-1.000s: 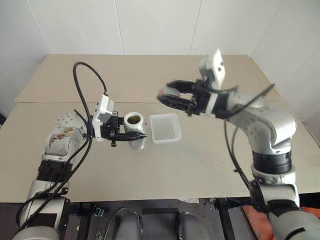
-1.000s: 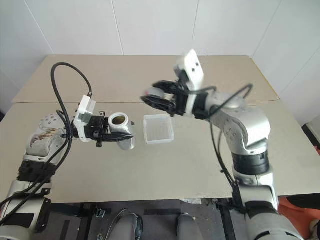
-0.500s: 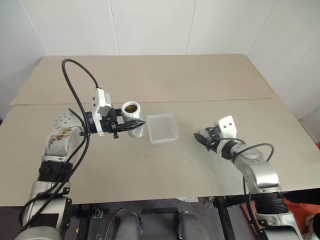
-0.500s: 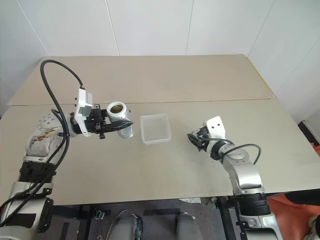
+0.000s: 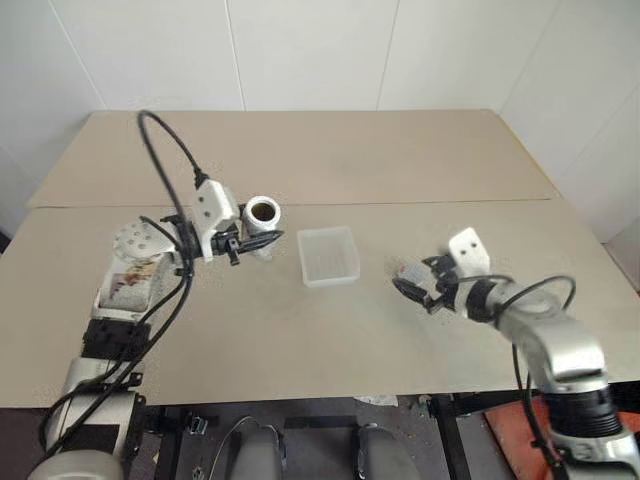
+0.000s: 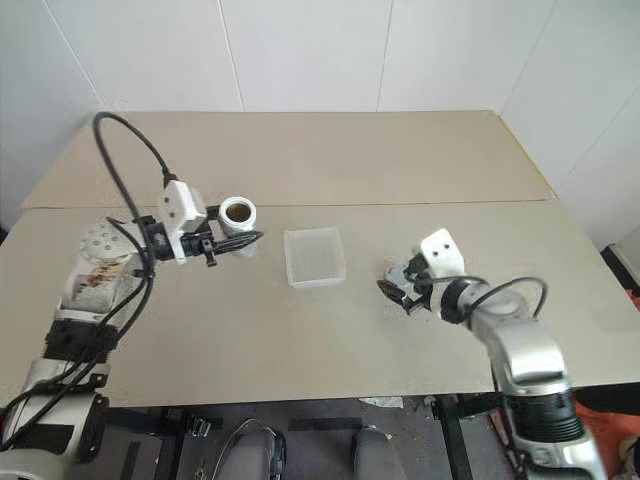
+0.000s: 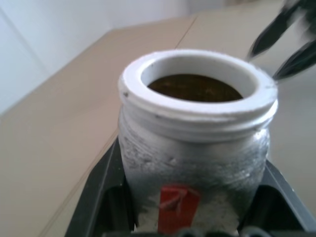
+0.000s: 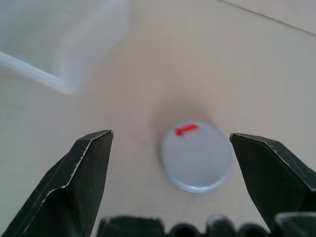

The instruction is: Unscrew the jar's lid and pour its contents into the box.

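Observation:
My left gripper (image 5: 266,238) is shut on the jar (image 5: 263,209), a small silvery-grey cylinder held above the table left of the box (image 5: 328,255). The jar (image 7: 195,148) has an open white-rimmed mouth and a red mark on its side. Reddish-brown contents (image 7: 192,88) lie inside it. The box is a shallow translucent white tray on the table's middle. The lid (image 8: 196,155), a round silver-grey cap with a red mark, lies flat on the table to the right of the box. My right gripper (image 8: 170,139) stands open low over the lid, one finger on each side and apart from it.
The beige table (image 5: 300,340) has a seam (image 5: 420,200) running across it behind the box. White walls rise behind the far edge.
My right gripper came down from above the box to the table on its right and opened, leaving the lid lying there. My left gripper moved a little farther out and rolled with the jar.

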Robot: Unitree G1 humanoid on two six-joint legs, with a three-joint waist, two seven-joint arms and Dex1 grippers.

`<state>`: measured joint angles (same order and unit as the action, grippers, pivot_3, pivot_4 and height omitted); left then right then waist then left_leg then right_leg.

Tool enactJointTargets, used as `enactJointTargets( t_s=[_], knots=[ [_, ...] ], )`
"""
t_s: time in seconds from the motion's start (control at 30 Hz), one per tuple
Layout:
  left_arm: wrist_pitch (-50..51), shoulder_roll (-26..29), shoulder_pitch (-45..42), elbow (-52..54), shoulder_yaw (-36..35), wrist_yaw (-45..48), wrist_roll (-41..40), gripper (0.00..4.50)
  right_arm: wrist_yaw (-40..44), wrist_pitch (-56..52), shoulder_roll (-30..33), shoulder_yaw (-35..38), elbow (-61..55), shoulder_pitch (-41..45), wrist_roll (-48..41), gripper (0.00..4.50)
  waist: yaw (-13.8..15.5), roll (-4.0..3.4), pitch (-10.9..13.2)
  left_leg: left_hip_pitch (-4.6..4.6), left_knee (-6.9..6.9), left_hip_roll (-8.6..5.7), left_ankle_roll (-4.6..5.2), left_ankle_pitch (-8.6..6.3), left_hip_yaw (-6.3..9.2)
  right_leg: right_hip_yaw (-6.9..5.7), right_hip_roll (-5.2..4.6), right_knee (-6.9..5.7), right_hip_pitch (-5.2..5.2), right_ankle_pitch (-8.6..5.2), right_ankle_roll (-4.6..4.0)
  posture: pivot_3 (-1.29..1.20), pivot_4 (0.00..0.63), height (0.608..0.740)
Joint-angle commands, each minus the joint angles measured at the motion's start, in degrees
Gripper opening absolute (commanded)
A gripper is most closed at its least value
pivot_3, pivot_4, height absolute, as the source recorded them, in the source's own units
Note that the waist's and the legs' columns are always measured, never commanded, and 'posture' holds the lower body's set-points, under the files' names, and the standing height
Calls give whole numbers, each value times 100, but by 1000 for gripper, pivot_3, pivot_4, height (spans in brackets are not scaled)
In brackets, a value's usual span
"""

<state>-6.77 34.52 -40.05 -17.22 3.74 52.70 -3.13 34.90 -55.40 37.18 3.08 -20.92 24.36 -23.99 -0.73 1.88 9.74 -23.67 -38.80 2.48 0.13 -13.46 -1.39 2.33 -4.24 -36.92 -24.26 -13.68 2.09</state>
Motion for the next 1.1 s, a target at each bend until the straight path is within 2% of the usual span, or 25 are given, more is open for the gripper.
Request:
enactJointTargets(
  t_s=[0.03,0.1,0.17,0.27,0.3,0.37,0.47,0.6,0.87,0.93,1.1],
  knots=[
    [-1971,-46,-660,-607,467,-1424,1565,1955,383,-1129,255,355,-450,734,-955,4460,21,1,0,0,1,0,0,0,2,-2,0,1,2,0,0,0,150,740],
    [-2739,22,-1014,-1064,846,-2312,2538,1955,485,-1262,332,365,-446,940,-1161,4460,55,1,-1,-5,5,1,3,-2,5,-9,1,15,4,0,0,0,150,740],
    [-3504,232,-1674,-1494,1627,-3922,4298,1955,739,-1297,469,270,-400,1147,-1365,4460,97,3,1,-12,3,-1,9,-5,5,-9,-1,19,3,0,1,0,150,740],
    [-3545,309,-2740,-1959,3115,-6502,6855,1955,1037,-1287,678,28,-363,1351,-1492,4460,161,3,2,-27,-4,-20,9,-5,3,-6,-18,17,-11,4,10,0,150,740],
    [-3465,278,-3002,-2106,3585,-7084,7484,1955,1091,-1243,720,-17,-368,1372,-1507,4460,179,3,2,-30,-3,-25,9,-5,3,-6,-21,21,-9,8,18,0,150,740],
    [-3032,66,-3383,-2510,4320,-8064,8383,1955,1179,-1203,757,-23,-362,1395,-1560,4460,210,3,1,-35,-7,-32,9,-5,5,-7,-26,22,-6,10,25,0,150,740],
    [-2312,-292,-3695,-3090,4935,-8731,9101,1955,1216,-1170,746,36,-341,1394,-1634,4460,208,3,1,-39,-7,-35,11,-7,3,-6,-30,18,-11,8,30,0,150,740],
    [-1855,-626,-3853,-3538,5410,-9080,9466,1955,1143,-1171,685,136,-367,1389,-1740,4460,140,4,2,-64,-8,-34,11,-6,3,-2,-26,-16,-48,9,29,0,150,740],
    [-1840,-822,-3977,-4011,5458,-9271,9229,1955,951,-1162,666,309,-540,1268,-1933,4460,144,4,2,-77,-8,-37,11,-6,3,1,-30,-19,-64,9,29,0,150,740],
    [-1973,-801,-3954,-3971,5349,-9223,9021,1955,951,-1109,689,288,-545,1252,-1912,4460,145,4,2,-78,-8,-38,11,-6,3,1,-31,-19,-63,9,29,0,150,740],
    [-2608,-557,-3752,-3831,4453,-8478,7632,1955,997,-935,723,249,-508,1251,-1843,4460,140,4,2,-86,-11,-38,11,-6,3,0,-32,-19,-69,9,29,0,150,740]
  ],
)
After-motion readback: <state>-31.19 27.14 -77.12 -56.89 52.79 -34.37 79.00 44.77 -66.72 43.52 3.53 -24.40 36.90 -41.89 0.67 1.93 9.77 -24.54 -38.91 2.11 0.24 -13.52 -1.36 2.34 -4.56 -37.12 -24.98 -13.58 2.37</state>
